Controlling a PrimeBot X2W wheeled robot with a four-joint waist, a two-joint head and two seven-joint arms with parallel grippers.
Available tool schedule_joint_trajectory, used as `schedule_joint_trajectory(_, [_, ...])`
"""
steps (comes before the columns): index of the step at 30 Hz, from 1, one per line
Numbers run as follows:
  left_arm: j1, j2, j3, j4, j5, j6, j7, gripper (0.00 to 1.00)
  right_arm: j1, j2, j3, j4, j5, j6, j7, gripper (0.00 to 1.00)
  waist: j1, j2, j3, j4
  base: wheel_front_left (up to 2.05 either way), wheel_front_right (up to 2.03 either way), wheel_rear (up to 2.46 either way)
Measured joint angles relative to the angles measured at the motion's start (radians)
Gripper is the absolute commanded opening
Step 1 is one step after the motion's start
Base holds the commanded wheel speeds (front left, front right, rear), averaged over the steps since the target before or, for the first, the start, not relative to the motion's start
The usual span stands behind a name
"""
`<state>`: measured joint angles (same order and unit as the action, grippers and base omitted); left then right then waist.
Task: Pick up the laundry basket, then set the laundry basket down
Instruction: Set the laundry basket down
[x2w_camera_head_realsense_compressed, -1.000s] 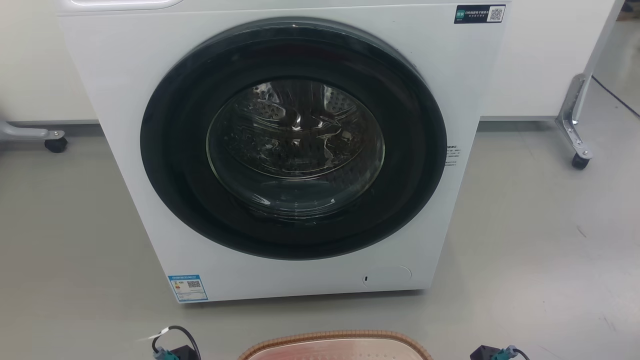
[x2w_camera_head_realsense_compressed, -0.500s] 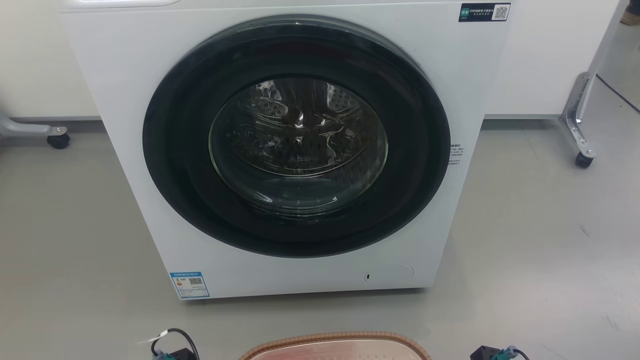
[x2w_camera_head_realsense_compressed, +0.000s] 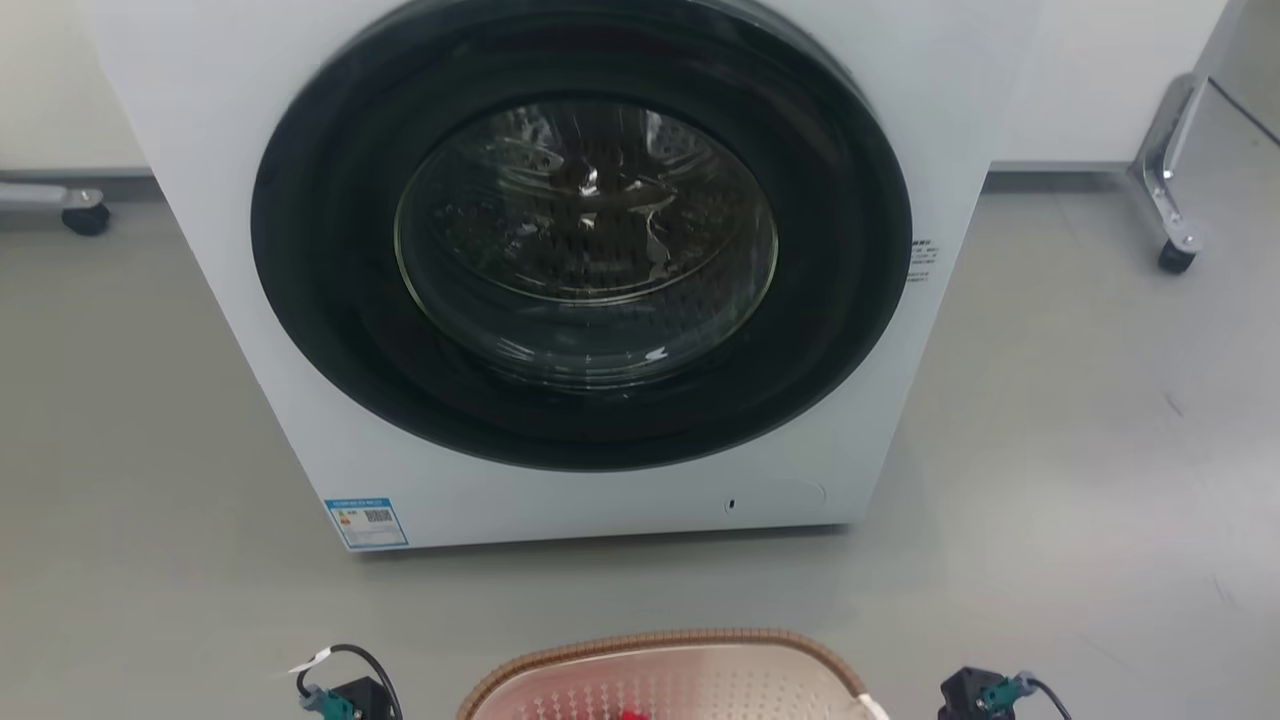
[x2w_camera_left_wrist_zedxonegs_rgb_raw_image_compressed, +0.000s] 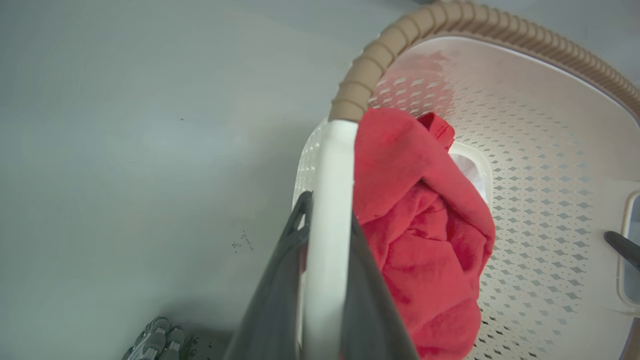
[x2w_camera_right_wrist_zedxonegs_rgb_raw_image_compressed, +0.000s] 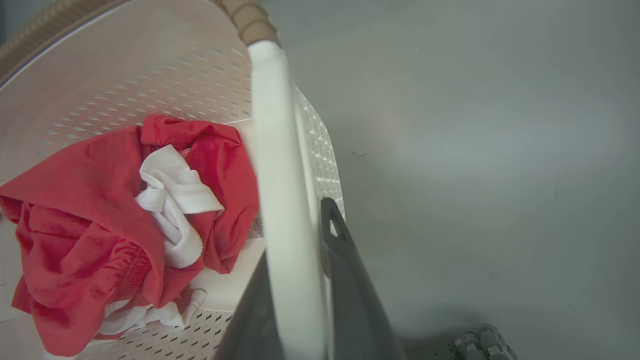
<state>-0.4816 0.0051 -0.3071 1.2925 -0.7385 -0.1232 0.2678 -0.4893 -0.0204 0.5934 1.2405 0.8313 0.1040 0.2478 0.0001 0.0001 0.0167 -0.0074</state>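
Head view: laundry basket (x2w_camera_head_realsense_compressed: 650, 637) is noted at 6 o'clock, apart from the washing machine (x2w_camera_head_realsense_compressed: 200, 150) at 12 o'clock. Left wrist view: left gripper (x2w_camera_left_wrist_zedxonegs_rgb_raw_image_compressed: 327, 215) is clamped on the basket's white left handle (x2w_camera_left_wrist_zedxonegs_rgb_raw_image_compressed: 332, 160), with a red garment (x2w_camera_left_wrist_zedxonegs_rgb_raw_image_compressed: 425, 225) bundled inside at 3 o'clock. Right wrist view: right gripper (x2w_camera_right_wrist_zedxonegs_rgb_raw_image_compressed: 297, 235) is clamped on the right handle (x2w_camera_right_wrist_zedxonegs_rgb_raw_image_compressed: 275, 125).

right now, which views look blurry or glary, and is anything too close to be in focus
Head view: slightly smeared, the washing machine sticker unreadable, bright reflections on its door glass. Left wrist view: the laundry basket handle and dark jaws are soft, close to the lens; the perforated wall is sharper. Right wrist view: the other handle and jaws soft too, the red garment sharper.
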Motion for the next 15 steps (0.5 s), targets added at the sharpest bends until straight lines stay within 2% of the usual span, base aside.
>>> schedule_joint_trajectory(15, [-0.103, 0.002, -0.004, -0.044, 0.005, 0.009, -0.090, 0.00, -0.119, -0.006, 0.001, -0.016, -0.024, -0.035, -0.111, 0.00, 0.0002, 0.0001, 0.184, -0.005, 0.00, 0.00, 0.00])
